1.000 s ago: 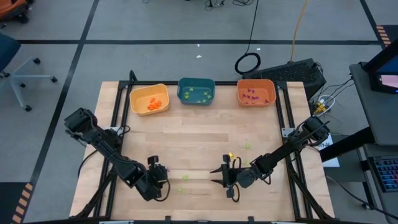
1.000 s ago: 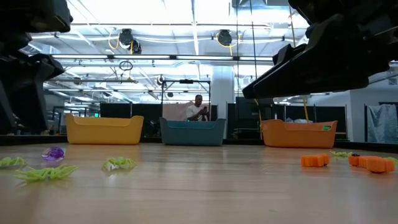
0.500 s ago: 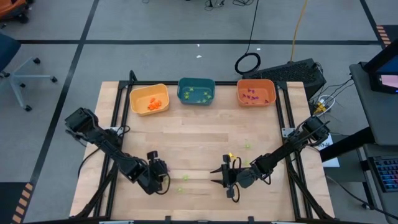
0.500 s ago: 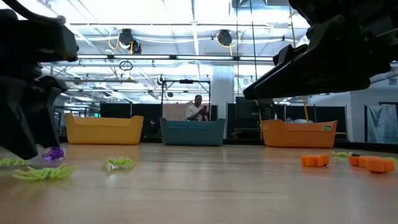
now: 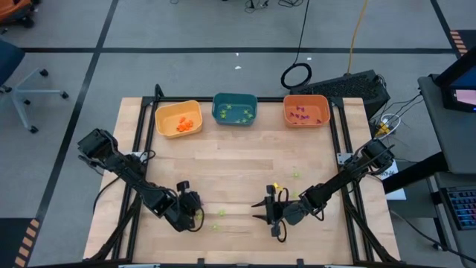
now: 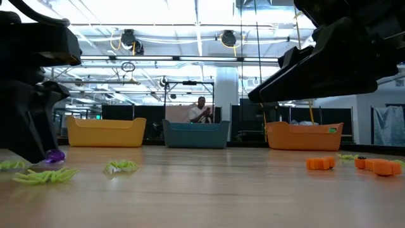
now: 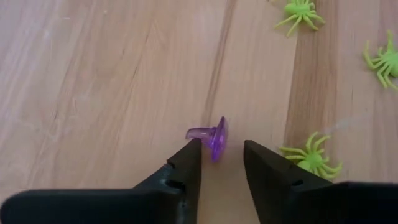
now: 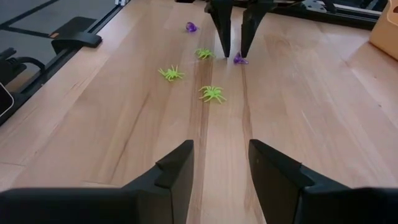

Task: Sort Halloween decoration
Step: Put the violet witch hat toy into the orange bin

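Between the parted fingers of the left gripper a purple trinket is framed, ungripped; the right gripper is held spread nearby.

Overhead looking down, low table-level, two wrist close-ups

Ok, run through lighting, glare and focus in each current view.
High view: even overhead light, faint shadows, no glare on the table. Low view: bright ceiling lights behind turn both arms into silhouettes; the near tabletop is blurred. Left wrist view: the purple trinket is sharp, the left gripper casts little shadow. Right wrist view: the right gripper is soft, the green spiders sharp.
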{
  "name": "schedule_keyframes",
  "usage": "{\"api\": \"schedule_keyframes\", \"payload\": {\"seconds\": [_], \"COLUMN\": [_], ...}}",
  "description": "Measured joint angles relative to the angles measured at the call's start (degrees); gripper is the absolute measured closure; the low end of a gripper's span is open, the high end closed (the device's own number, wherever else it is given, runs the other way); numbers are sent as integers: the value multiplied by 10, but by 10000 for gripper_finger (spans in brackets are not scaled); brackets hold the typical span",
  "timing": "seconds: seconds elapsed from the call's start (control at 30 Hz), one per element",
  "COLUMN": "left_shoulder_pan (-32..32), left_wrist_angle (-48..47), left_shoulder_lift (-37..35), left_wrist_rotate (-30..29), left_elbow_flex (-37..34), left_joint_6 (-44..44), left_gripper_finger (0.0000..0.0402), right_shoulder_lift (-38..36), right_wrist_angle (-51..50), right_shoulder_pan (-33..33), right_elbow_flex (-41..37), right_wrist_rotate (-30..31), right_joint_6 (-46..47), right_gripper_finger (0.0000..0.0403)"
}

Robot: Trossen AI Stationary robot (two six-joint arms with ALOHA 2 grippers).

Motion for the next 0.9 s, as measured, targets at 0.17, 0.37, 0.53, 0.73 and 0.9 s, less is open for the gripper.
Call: {"api": "schedule_keyframes", "payload": {"seconds": [0.17, 0.37, 0.53, 0.73, 0.9], "left_shoulder_pan": [0, 0, 0, 0, 1], "left_wrist_angle": [0, 0, 1, 16, 82], "left_shoulder_lift": [0, 0, 0, 0, 0], "left_wrist_rotate": [-1, -20, -27, -32, -50], "left_elbow_flex": [0, 0, 0, 0, 0], "left_joint_6": [0, 4, 17, 29, 86], "left_gripper_finger": [325, 376, 397, 400, 400], "right_shoulder_lift": [0, 0, 0, 0, 0], "right_wrist_angle": [-1, -1, -1, -1, -1], "right_shoulder_pan": [0, 0, 0, 0, 0], "right_elbow_flex": [0, 0, 0, 0, 0], "right_wrist_rotate": [0, 0, 0, 0, 0], "right_joint_6": [0, 0, 0, 0, 0], "right_gripper_finger": [264, 264, 264, 264, 264]}}
